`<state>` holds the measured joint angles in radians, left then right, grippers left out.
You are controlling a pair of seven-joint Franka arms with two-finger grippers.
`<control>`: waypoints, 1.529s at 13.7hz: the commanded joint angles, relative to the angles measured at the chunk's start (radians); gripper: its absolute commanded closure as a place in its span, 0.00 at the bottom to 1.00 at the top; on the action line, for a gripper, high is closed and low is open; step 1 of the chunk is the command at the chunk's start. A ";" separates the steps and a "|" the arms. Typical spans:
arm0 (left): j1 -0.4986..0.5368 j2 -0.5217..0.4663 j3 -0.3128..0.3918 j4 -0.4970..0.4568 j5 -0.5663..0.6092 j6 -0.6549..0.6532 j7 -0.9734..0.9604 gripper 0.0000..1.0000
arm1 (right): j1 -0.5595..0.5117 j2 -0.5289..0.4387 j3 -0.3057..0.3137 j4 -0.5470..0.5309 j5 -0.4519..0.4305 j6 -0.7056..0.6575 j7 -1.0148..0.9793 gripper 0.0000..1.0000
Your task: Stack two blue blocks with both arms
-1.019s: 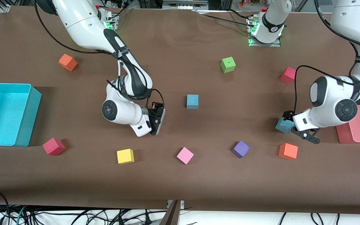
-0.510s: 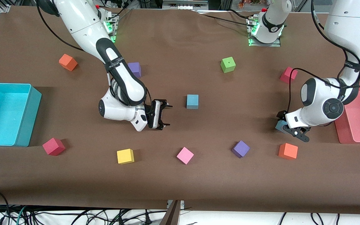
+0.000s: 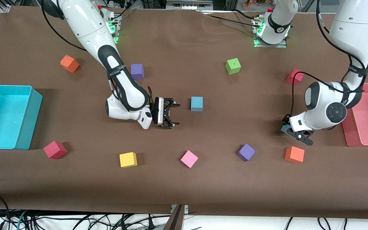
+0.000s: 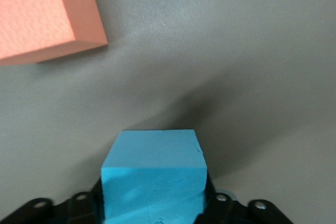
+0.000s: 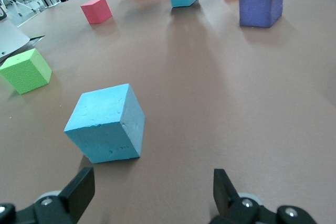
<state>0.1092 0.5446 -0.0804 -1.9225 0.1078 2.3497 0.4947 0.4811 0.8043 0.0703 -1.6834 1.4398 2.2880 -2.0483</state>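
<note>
The left gripper (image 3: 291, 131) is squeezing a soft, light blue block (image 4: 153, 174) by its flat sides near the table's (image 3: 203, 179) left-arm edge, while the right gripper (image 3: 170, 114) is hanging wide open beside the other blue block (image 3: 196, 103) mid-table.

We note the left pincer (image 3: 294, 131) low at the table, jaws closed on a blue block (image 4: 153, 174). The right pincer (image 3: 175, 114) stands level, jaws wide apart.

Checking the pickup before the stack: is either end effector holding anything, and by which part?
The left end effector grips a blue block by two opposite side faces. The right end effector is open and holds nothing, beside the other blue block.
</note>
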 commanded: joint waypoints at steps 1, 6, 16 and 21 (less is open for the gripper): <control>-0.008 -0.060 -0.010 0.010 0.023 -0.061 -0.002 0.92 | 0.017 0.007 0.005 -0.016 0.031 -0.007 -0.030 0.00; -0.054 -0.139 -0.117 0.030 0.006 -0.268 -0.213 0.92 | 0.014 0.007 0.003 -0.045 0.031 -0.094 -0.042 0.00; -0.271 -0.043 -0.335 0.235 -0.016 -0.291 -0.734 0.87 | 0.017 0.012 0.005 -0.038 0.068 -0.091 -0.121 0.00; -0.397 0.070 -0.334 0.346 -0.083 -0.280 -0.918 0.88 | 0.028 0.019 0.005 -0.029 0.097 -0.085 -0.130 0.00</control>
<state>-0.2545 0.5500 -0.4221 -1.6429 0.0372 2.0832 -0.3690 0.5024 0.8241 0.0724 -1.7110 1.5077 2.2062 -2.1498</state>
